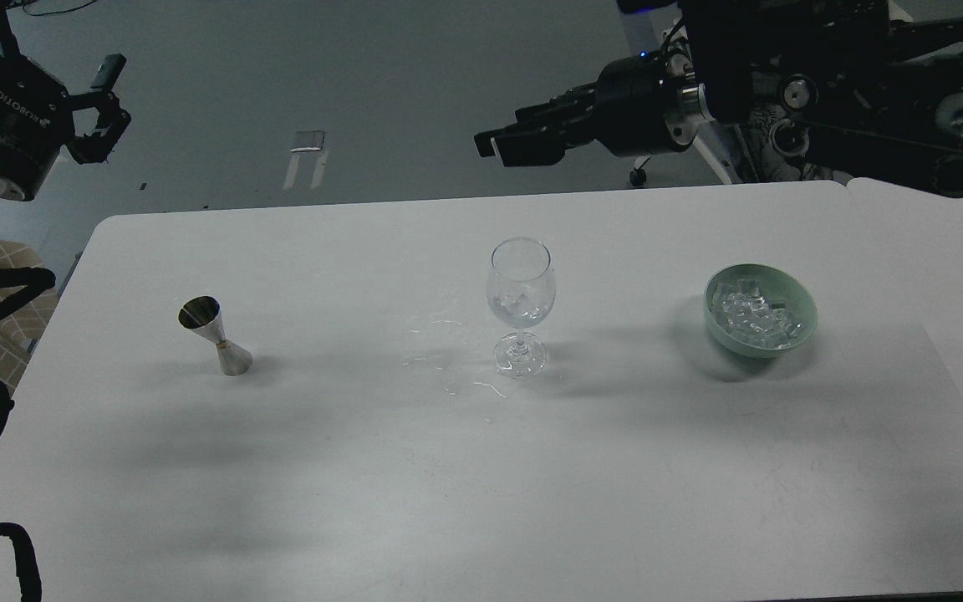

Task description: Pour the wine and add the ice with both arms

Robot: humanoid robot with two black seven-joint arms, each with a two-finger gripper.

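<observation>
While both arms hang beyond the table's [298, 502] far edge | left claw [105, 109] spread, empty | right claw [502, 146] closed, empty

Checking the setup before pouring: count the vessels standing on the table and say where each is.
3. The metal jigger stands at the left, the wine glass in the middle, and the green bowl of ice at the right. None seems hidden.

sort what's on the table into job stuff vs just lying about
Job:
clear stemmed wine glass
silver metal double-cone jigger
green round bowl of clear ice cubes

Lying about:
clear liquid spill on the white table
</observation>
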